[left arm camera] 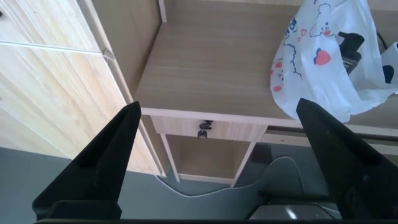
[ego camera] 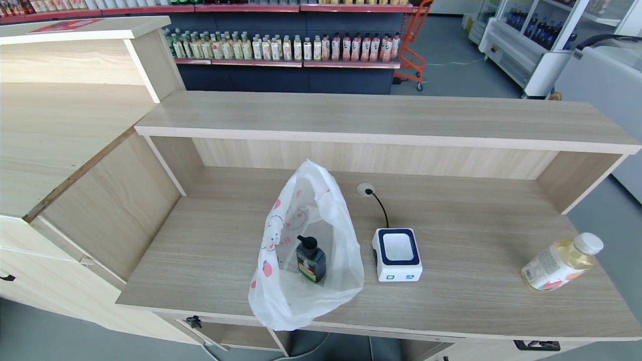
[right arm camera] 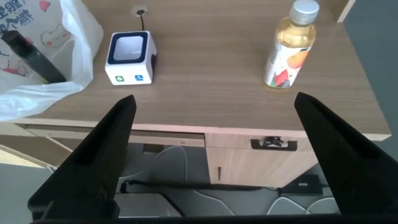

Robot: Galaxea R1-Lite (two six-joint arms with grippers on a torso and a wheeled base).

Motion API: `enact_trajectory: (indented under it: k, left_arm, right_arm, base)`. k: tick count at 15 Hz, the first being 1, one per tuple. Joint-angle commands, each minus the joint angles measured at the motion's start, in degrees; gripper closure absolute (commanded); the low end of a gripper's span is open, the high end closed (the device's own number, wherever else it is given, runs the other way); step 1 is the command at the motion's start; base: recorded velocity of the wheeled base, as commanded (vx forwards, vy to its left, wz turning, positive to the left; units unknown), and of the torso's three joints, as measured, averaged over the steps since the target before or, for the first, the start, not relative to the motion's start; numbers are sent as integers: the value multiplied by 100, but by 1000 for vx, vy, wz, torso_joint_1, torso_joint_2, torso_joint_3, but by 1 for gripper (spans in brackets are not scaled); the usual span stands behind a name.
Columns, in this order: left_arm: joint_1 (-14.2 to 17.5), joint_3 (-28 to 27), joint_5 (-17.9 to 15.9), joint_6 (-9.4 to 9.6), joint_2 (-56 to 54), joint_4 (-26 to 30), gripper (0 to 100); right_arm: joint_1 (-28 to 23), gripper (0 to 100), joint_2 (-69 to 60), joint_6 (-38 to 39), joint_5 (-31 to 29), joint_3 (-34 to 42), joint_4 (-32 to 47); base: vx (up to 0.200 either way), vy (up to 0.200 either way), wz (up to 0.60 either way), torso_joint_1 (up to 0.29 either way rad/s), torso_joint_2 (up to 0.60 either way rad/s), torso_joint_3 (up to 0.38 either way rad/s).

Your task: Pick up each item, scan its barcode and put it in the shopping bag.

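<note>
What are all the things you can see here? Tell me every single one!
shopping bag: one, white with red prints, middle of counter
pump bottle: one, dark, inside the shopping bag
scanner: one, white with dark blue frame, right of the bag
cable: one, black, from scanner to a hole in the counter
drink bottle: one, pale yellow, white cap, counter's right end
counter: one, light wood
shelf bottles: many, mixed colours, behind counter
trolley: one, orange, beside shelves
left gripper: one, black, open
right gripper: one, black, open
</note>
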Motion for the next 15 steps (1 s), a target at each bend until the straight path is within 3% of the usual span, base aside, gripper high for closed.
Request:
enact_trajectory:
  k: [1,15]
  left_arm:
    - [0,0,4,-5,-2,0,0]
    - [0,0,-5,-31,-2,0,0]
  right_arm:
    - [2,0,22,-3,4,0,2]
    - [2,0,22,-38,4,0,2]
  base:
    - [0,-200,0,7,2,7]
    - [0,-200,0,4,3,3]
